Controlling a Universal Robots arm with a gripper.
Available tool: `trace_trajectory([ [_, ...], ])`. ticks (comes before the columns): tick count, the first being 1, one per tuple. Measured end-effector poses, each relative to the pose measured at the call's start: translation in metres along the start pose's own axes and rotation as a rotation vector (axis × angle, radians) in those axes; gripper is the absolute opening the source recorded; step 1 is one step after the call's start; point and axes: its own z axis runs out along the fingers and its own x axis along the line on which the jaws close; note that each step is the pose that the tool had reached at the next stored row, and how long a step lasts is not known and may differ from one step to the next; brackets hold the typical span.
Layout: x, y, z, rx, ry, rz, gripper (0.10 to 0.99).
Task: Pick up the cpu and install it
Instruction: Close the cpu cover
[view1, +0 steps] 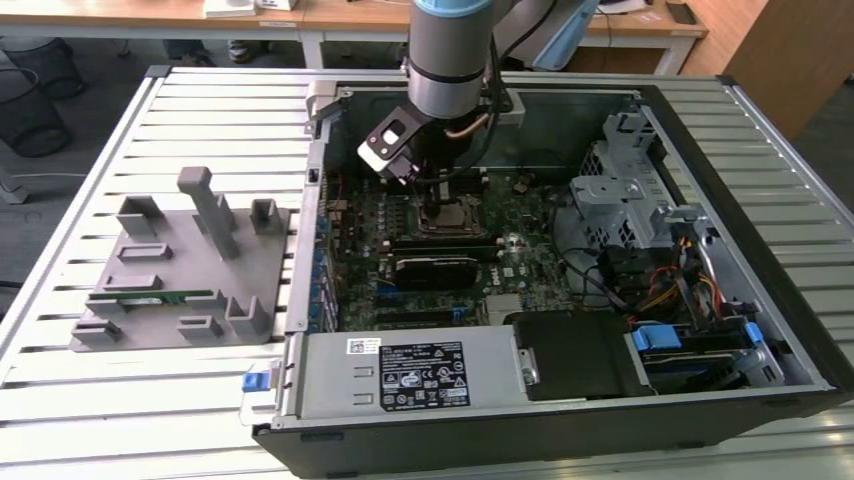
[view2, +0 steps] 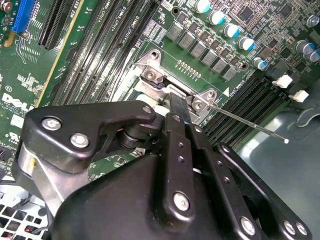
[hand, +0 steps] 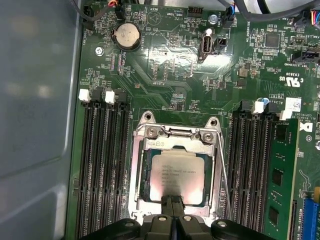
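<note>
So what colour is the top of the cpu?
Silvery-white metal, seen best in the first wrist view: the cpu lies in its socket.

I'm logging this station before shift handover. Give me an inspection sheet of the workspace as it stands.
Surface: slatted metal table, carrying the open computer case.
Job's things: cpu lying inside the socket frame on the motherboard.
Clutter: grey fixture tray on the exterior view's left, a green memory stick in it.
Grippers: gripper with fingers together, tips at the cpu's edge.
Cables: coloured wire bundle by the drive bays.
Surroundings: desks, wire bin.
</note>
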Motion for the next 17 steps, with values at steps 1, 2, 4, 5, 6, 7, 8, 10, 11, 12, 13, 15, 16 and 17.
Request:
trace_trajectory([
  [1, 0.0001, 0.0000, 0.0001, 0.000, 0.0001, 0.000, 0.106],
  [2, 0.0001, 0.0000, 0.0002, 0.000, 0.0002, 0.000, 0.106],
  [4, 0.0002, 0.0004, 0.0004, 0.000, 0.0004, 0.000, 0.106],
  [5, 0.0002, 0.0008, 0.0005, 0.000, 0.0005, 0.000, 0.106],
  [6, 0.0002, 0.0013, 0.0006, 0.000, 0.0005, 0.000, 0.106],
  [7, 0.0002, 0.0019, 0.0007, 0.000, 0.0005, 0.000, 0.106],
  [8, 0.0002, 0.0025, 0.0007, 0.000, 0.0003, 0.000, 0.106],
  [10, 0.0002, 0.0040, 0.0009, 0.000, 0.0004, 0.000, 0.106],
  [11, 0.0002, 0.0047, 0.0010, 0.000, 0.0004, 0.000, 0.106],
  [12, 0.0002, 0.0053, 0.0011, 0.000, 0.0003, 0.000, 0.106],
  [13, 0.0001, 0.0057, 0.0011, 0.000, 0.0002, 0.000, 0.106],
  [15, 0.0001, 0.0058, 0.0010, 0.000, 0.0003, 0.000, 0.106],
  [16, 0.0001, 0.0058, 0.0006, 0.000, -0.0001, 0.000, 0.106],
  [17, 0.0002, 0.0058, 0.0002, 0.000, 0.0002, 0.000, 0.106],
])
